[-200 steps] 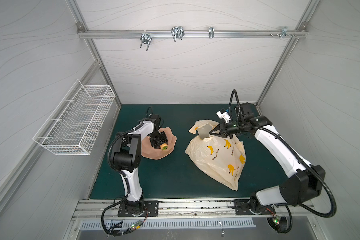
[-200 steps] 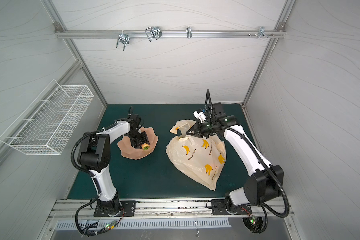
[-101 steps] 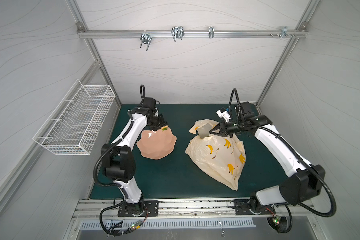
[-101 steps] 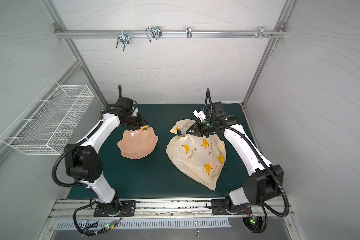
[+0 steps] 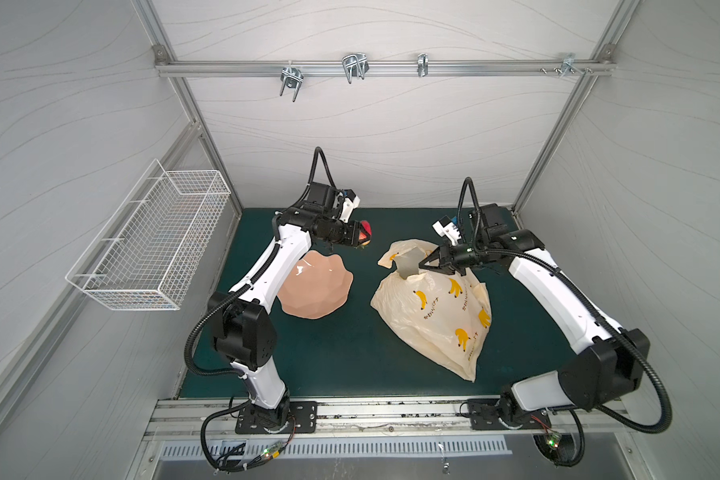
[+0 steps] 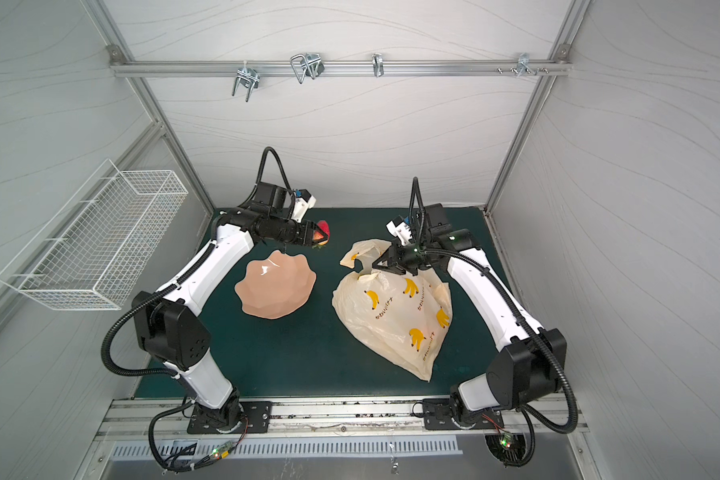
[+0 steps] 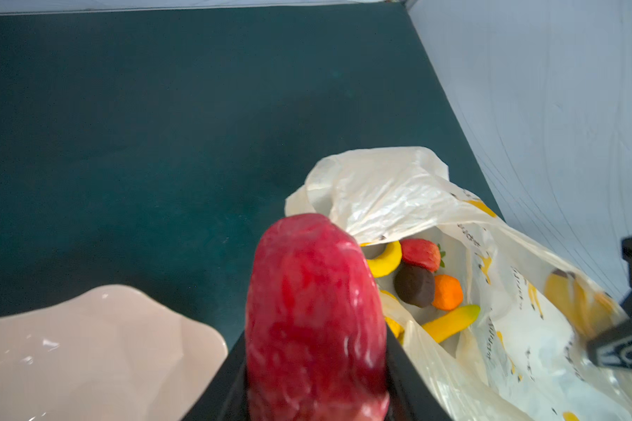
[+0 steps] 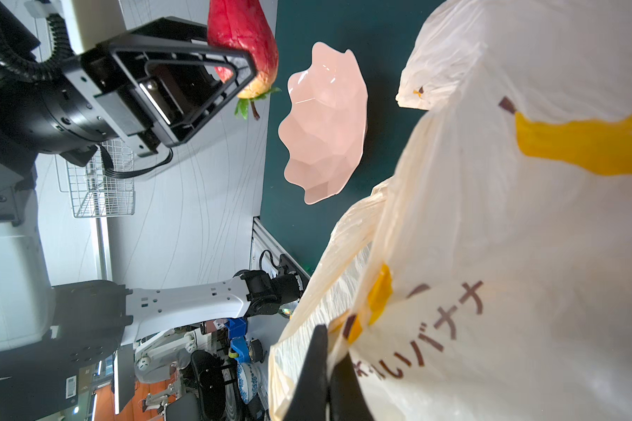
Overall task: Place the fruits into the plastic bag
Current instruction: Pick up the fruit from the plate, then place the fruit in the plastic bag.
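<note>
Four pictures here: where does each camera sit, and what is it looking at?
Top views: high above the arms' bases, looking down on both whole arms, left gripper, right gripper, plate and plastic bag.
Left wrist: on the left arm, looking past the gripped red fruit into the open bag; its dark fingers flank the fruit.
Right wrist: on the right arm, looking across the bag at the plate; its closed fingers pinch the bag.
Shared: both wrist views show plate, bag, red fruit.

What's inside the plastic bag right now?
The left wrist view looks into the plastic bag: a strawberry, a dark brown fruit, an orange fruit and yellow banana pieces. Anything deeper is covered by the plastic.
</note>
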`<state>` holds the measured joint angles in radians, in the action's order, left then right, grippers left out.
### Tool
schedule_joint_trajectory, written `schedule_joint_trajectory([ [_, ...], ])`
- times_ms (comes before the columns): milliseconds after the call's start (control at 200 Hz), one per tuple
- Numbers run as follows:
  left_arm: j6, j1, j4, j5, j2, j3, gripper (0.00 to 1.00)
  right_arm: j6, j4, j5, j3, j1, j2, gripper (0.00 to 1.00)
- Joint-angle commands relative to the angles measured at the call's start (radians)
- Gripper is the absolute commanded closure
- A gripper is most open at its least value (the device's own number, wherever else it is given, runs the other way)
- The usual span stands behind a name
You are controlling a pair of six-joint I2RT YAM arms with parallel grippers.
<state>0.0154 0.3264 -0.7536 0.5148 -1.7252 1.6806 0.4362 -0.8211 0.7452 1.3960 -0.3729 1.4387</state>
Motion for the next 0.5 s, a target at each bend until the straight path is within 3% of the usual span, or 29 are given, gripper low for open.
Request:
schedule_joint_trajectory([
  [0,-0.186,0.043,0.007,0.125,0.005,0.010,0.72,-0.023,-0.038,0.009,0.027,-0.002,-0.011,1.00],
  [165,-0.266,0.096,-0.004,0.123,0.011,-0.019,0.77,-0.027,-0.047,0.005,0.027,-0.002,-0.015,1.00],
  [490,-0.271,0.170,0.063,0.068,-0.024,-0.107,0.76,-0.026,-0.047,0.006,0.018,-0.004,-0.023,1.00],
])
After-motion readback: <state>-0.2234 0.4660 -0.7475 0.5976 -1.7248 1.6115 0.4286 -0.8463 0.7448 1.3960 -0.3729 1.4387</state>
